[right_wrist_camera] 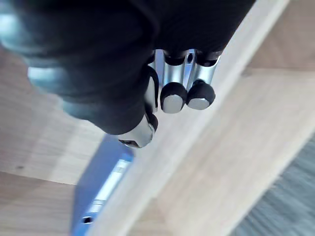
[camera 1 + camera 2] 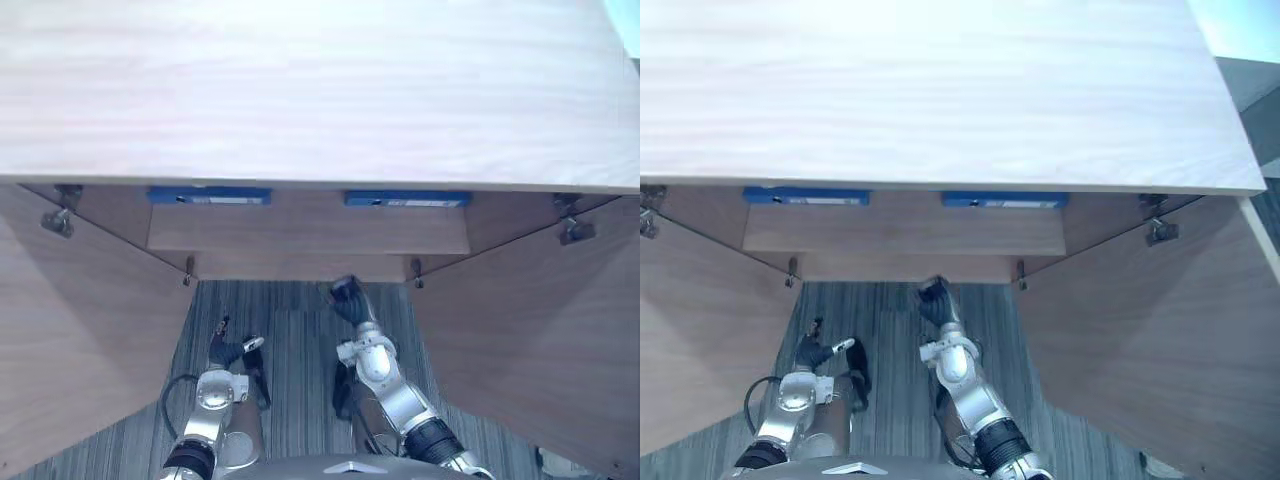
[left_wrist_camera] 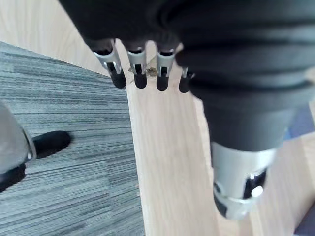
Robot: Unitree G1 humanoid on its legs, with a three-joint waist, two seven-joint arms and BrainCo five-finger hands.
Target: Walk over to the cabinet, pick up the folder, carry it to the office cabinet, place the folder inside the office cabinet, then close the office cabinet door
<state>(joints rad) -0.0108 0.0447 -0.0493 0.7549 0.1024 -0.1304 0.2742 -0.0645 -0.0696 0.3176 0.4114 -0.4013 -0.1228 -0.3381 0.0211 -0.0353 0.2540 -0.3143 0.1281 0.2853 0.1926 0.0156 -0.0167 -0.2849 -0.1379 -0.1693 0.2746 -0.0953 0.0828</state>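
Wood-grain cabinet [image 2: 320, 90], seen from above, with both doors swung out toward me over grey striped carpet [image 2: 290, 345].

1. Left door [image 2: 70, 340]: fully open.
2. Left hand [image 2: 228, 350]: low on the near side, over the carpet. Its fingers [image 3: 140, 73] are straight and apart, holding nothing.
3. Left blue folder [image 2: 209, 196]: on the far shelf [image 2: 300, 230] inside.
4. Right hand [image 2: 347, 297]: still up near the shelf but short of it. Its fingers [image 1: 172, 96] look loosely bent, as far as I can make out, with nothing in them.
5. Right blue folder [image 2: 407, 199]: on the same shelf, just right of that hand's line.
6. Right door [image 2: 540, 340]: fully open.

Step, by my judgement: the right hand's retreat from the placed folder, with no contact now. Next I must draw the right hand back to the near side and open it.

Views: the eye views give both folders and both doors. The right wrist view gives one folder's spine label [image 1: 101, 187] close up. The left wrist view gives carpet against a wood panel's edge.
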